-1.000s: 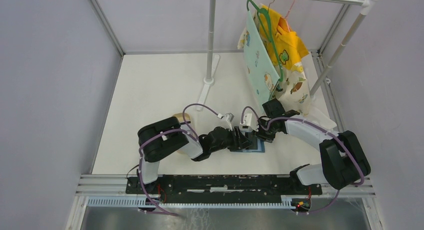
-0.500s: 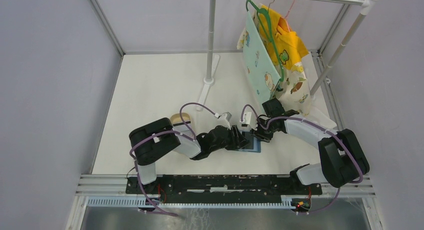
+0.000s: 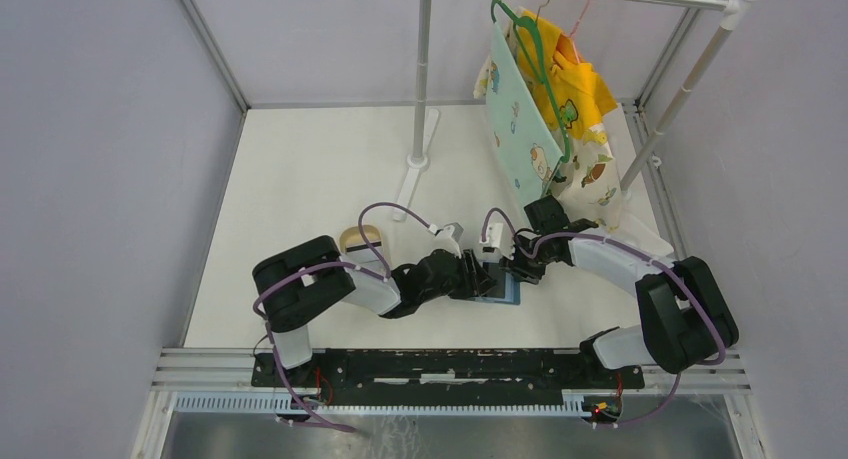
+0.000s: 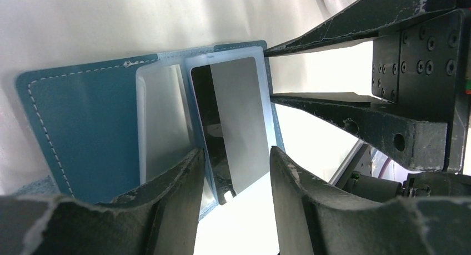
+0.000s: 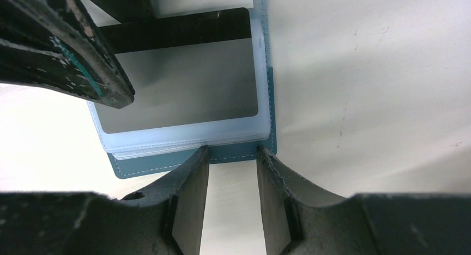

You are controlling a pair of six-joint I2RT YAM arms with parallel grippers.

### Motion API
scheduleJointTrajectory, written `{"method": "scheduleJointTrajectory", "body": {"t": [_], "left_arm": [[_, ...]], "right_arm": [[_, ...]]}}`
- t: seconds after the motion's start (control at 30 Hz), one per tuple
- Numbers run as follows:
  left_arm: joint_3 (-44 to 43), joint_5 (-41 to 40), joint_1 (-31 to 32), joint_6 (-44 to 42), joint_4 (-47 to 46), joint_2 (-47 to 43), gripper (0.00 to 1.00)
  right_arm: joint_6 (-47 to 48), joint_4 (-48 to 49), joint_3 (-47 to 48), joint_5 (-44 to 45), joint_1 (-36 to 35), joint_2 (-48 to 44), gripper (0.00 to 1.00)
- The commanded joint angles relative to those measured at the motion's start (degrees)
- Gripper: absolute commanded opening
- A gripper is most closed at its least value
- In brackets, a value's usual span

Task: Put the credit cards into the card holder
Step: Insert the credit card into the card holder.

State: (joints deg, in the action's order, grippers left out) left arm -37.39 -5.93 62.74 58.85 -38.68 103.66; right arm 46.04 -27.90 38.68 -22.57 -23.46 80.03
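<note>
Tan tray (image 3: 349, 238) on the left of the table (image 3: 300, 159), half hidden by the left arm. Left gripper (image 4: 236, 152): fingers apart, straddling one end of a grey card (image 4: 239, 116) with a dark stripe; whether they pinch it, cannot tell. Card holder (image 4: 83, 127) lies open and flat mid-table, toward the near edge, between both grippers. The card sits over its clear sleeves (image 4: 161, 116); in or on top, unclear. Right gripper (image 5: 231, 150): fingers apart, nothing between them, tips at the holder's blue edge. Far right, clothes (image 3: 560, 99) hang on a rack (image 3: 422, 79).
</note>
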Motion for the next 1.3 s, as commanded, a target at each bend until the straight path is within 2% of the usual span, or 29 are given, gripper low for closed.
{"method": "scheduleJointTrajectory", "body": {"t": [0.0,0.5,0.8,1.13,1.27], "left_arm": [[0.4,-2.3,0.1,-3.2,3.0,-1.9,0.54],[0.8,-5.3,-0.2,-4.5,7.2,-5.3,0.51],[-1.0,-6.6,-0.5,-5.6,11.7,-4.4,0.20],[-3.0,-7.7,-0.5,-7.1,15.0,-4.2,0.03],[-5.2,-5.5,-0.4,-7.0,14.4,-1.3,0.02]], "right_arm": [[-1.0,1.7,-0.4,-4.3,-0.5,1.6,0.43],[-0.8,1.6,-0.3,-4.2,-0.4,2.0,0.43],[-0.9,1.5,-0.3,-4.2,-0.4,1.8,0.43],[-0.9,1.5,-0.3,-4.2,-0.4,2.0,0.42],[-1.0,1.5,-0.3,-4.4,-0.4,2.0,0.42]]}}
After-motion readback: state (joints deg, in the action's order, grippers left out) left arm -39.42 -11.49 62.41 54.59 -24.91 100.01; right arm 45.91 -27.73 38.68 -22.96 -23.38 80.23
